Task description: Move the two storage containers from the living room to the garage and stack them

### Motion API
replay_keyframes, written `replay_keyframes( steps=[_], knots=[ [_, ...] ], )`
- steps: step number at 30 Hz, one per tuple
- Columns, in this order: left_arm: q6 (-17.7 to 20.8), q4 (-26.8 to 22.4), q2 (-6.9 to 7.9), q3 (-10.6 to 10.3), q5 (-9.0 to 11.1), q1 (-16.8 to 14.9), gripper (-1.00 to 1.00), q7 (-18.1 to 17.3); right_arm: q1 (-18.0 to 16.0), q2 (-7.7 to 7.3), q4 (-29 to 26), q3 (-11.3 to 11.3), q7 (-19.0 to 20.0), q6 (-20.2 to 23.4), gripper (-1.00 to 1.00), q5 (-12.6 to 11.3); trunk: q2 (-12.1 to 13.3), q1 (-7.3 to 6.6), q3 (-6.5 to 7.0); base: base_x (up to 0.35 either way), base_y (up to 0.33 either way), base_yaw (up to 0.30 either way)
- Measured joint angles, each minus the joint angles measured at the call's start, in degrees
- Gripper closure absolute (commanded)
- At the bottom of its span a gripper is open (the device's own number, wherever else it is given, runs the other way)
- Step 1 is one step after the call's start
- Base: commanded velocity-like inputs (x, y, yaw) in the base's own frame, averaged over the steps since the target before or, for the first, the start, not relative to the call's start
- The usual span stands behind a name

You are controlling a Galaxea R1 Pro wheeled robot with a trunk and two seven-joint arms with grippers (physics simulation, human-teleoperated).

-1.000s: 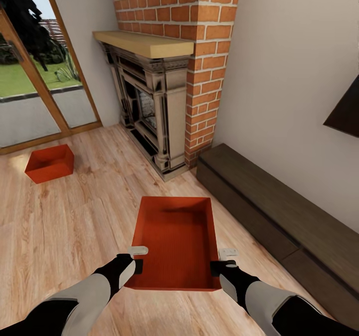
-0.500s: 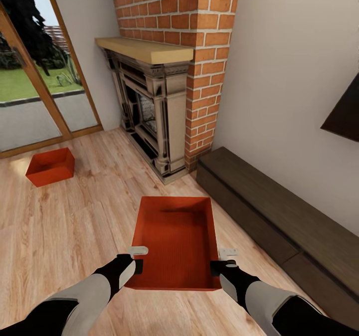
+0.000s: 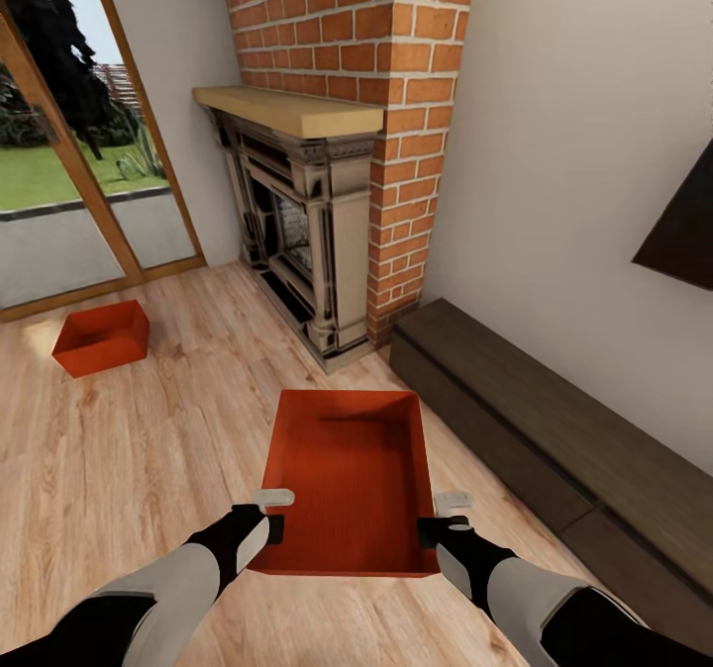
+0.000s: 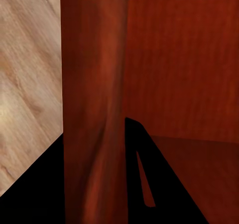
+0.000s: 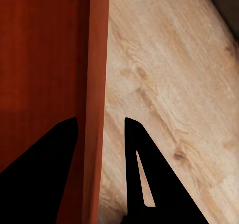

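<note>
In the living room, one red-orange open-top storage container [image 3: 347, 479] hangs between my arms, in front of me, above the wood-plank floor. My left gripper [image 3: 275, 524] is shut on its left wall near the near corner. My right gripper [image 3: 429, 528] is shut on its right wall. In the left wrist view the container wall [image 4: 94, 109] runs between the dark fingers [image 4: 149, 179]. The right wrist view has the wall [image 5: 94, 109] pinched the same way, with plank floor beside it. The second storage container [image 3: 101, 336] sits on the floor far to the left.
A brick fireplace [image 3: 312, 232] with a wooden mantel stands ahead. A long dark low cabinet [image 3: 555, 449] runs along the right wall. Glass doors with wood frames [image 3: 69, 202] fill the left. Open plank floor [image 3: 168, 429] lies between the two containers.
The whole view has shifted a little: fireplace and far container look slightly farther and lower, so the camera moved. The held container and both arms keep their place in the picture.
</note>
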Motion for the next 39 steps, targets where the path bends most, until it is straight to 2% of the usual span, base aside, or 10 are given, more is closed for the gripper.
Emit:
replay_keyframes(
  steps=[27, 39],
  knots=[
    [-0.08, 0.05, 0.00, -0.03, 0.06, -0.02, 1.00, 0.00, 0.00, -0.01, -0.03, -0.04, -0.01, 0.00, 1.00, 0.08, 0.00, 0.00, 2.44, 0.000, 0.000, 0.000],
    [-0.16, 0.09, 0.15, -0.58, 0.73, 0.01, 1.00, -0.05, -0.02, 0.11, 0.06, -0.04, -0.03, -0.09, 1.00, 0.08, 0.01, 0.00, 3.52, 0.000, 0.000, 0.000]
  ],
)
